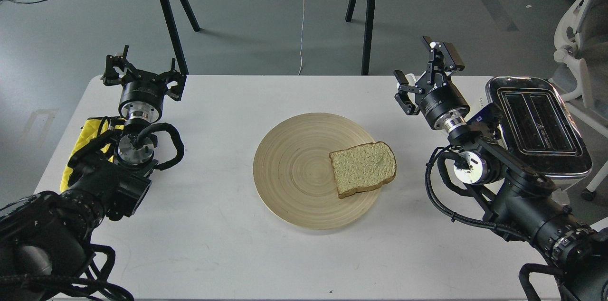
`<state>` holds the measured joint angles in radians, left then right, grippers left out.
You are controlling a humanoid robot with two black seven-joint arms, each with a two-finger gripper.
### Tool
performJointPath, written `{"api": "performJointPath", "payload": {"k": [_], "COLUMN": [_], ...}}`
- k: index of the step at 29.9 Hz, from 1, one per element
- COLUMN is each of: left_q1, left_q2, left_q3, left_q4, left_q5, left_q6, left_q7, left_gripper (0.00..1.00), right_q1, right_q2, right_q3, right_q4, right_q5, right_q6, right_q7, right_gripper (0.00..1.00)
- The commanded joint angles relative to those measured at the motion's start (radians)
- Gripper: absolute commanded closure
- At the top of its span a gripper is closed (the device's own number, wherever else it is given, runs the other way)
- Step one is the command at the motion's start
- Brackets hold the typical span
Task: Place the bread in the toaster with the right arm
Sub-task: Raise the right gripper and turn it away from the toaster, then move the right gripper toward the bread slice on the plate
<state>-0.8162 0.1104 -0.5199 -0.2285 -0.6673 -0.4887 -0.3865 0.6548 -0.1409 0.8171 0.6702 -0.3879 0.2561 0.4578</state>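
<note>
**Bread waits on the plate, my right pincer empty**

Head view: the bread (363, 168) lies flat on the round wooden plate (294, 173), at about 3 o'clock on its disc, its crust corner hanging just past the rim. My right gripper (425, 75) hovers above the white table (228, 97), at roughly 1 o'clock from the slice and well apart from it, fingers spread wide and holding nothing. The toaster (539, 125) stands at 3 o'clock from the plate, just beside my right arm (479, 158), its two slots bare. My left gripper (142, 73) sits far off at 9 o'clock, also spread wide and empty, with a yellow cloth (88, 139) beside that arm.

The step in hand, as I judge it, is the reach and grasp. I should come down over the overhanging edge, pinch across the thickness there, and squeeze lightly, since soft bread will likely tear or fold
</note>
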Motion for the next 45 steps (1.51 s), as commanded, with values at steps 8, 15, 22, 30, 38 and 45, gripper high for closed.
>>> {"api": "performJointPath", "payload": {"k": [8, 15, 22, 30, 38, 45], "left_q1": [0.0, 0.0, 0.0, -0.001, 0.0, 0.0], "left_q2": [0.0, 0.0, 0.0, 0.0, 0.0, 0.0], "left_q3": [0.001, 0.0, 0.001, 0.001, 0.001, 0.0], "left_q4": [0.0, 0.0, 0.0, 0.0, 0.0, 0.0], "left_q5": [0.0, 0.0, 0.0, 0.0, 0.0, 0.0], "left_q6": [0.0, 0.0, 0.0, 0.0, 0.0, 0.0], "left_q7": [0.0, 0.0, 0.0, 0.0, 0.0, 0.0], "left_gripper": [0.0, 0.0, 0.0, 0.0, 0.0, 0.0], "right_q1": [0.008, 0.057, 0.137, 0.123, 0.098, 0.046], "right_q2": [0.0, -0.014, -0.019, -0.065, -0.117, -0.127], "right_q3": [-0.021, -0.168, -0.465, -0.662, -0.696, -0.733], "right_q4": [0.028, 0.166, 0.16, 0.152, 0.154, 0.16], "right_q5": [-0.002, -0.121, -0.336, -0.347, -0.347, -0.342], "right_q6": [-0.012, -0.346, -0.745, -0.745, -0.745, -0.745], "right_q7": [0.001, 0.002, -0.089, -0.137, -0.16, -0.171], "right_gripper": [0.01, 0.01, 0.01, 0.01, 0.01, 0.01]}}
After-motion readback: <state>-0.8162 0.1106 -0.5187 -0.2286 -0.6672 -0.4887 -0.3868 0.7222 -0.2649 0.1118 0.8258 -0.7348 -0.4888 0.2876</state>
